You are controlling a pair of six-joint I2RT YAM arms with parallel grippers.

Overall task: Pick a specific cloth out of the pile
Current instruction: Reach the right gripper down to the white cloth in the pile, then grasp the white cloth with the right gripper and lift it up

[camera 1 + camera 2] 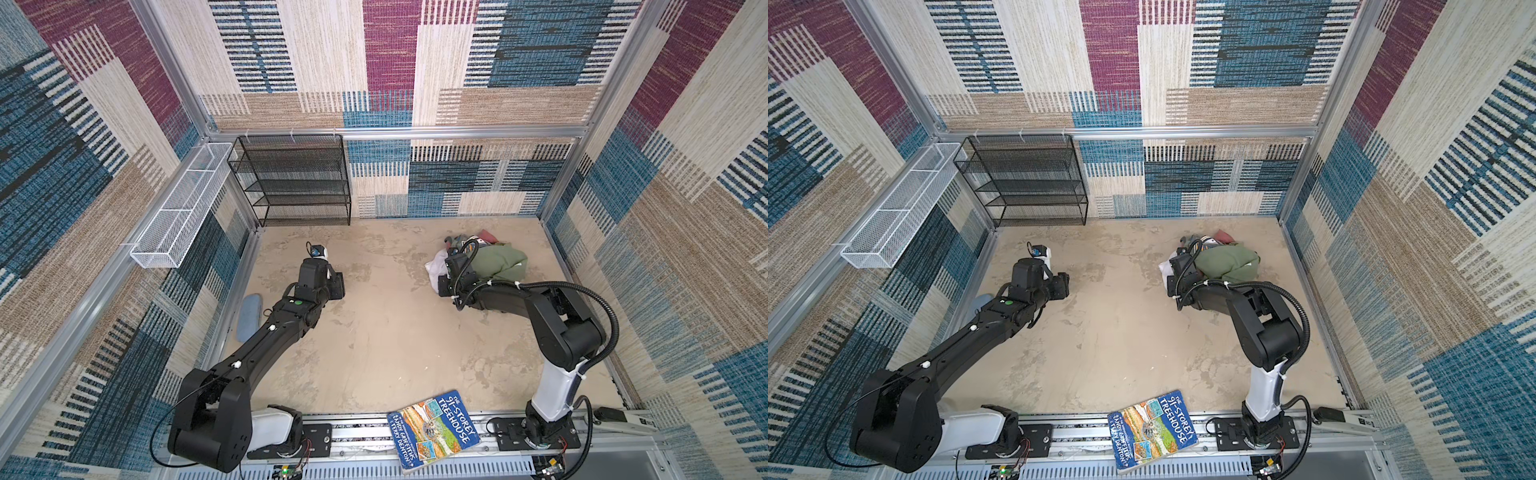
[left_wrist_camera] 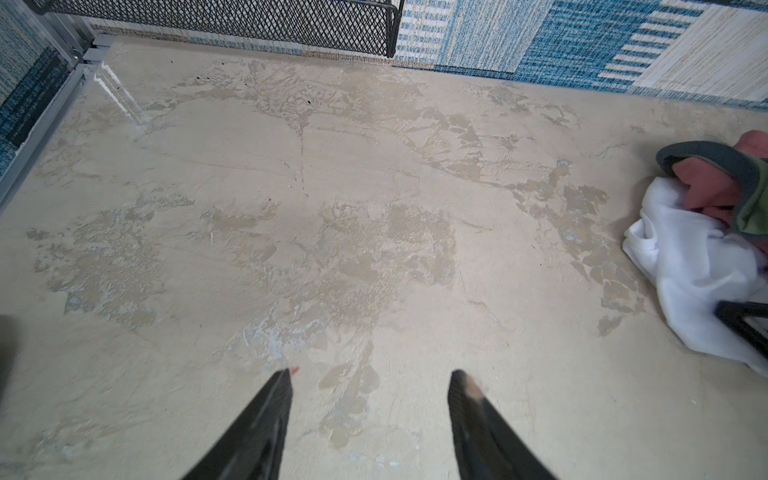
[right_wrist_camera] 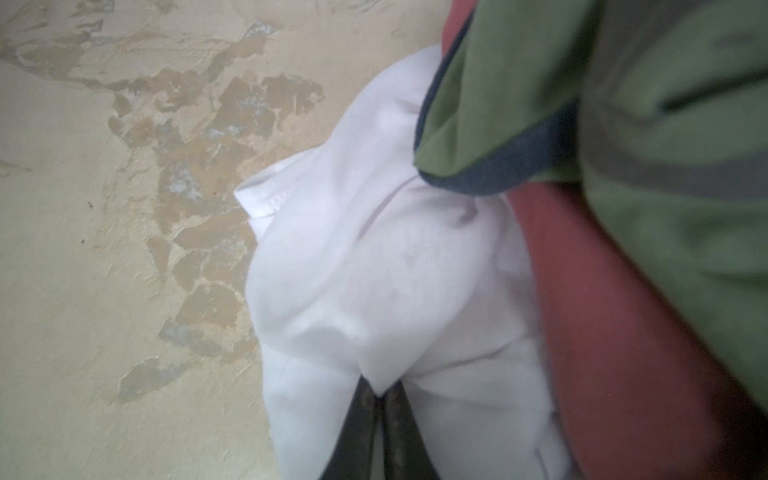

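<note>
Since the right tool [image 3: 381, 397] was pinched on a fold of the white cloth [image 3: 365, 270] at the edge of the pile [image 1: 1225, 262], with the left tool [image 2: 370, 374] open and idle, a slow sideways pull looked best so the green garment [image 3: 519, 83] wouldn't tag along.

In the right wrist view, the green garment [image 3: 644, 124] and red garment [image 3: 623, 332] beside the right gripper [image 3: 380, 395] are blurred and cut off by the frame. In both top views that gripper covers most of the white cloth [image 1: 434, 266].
</note>
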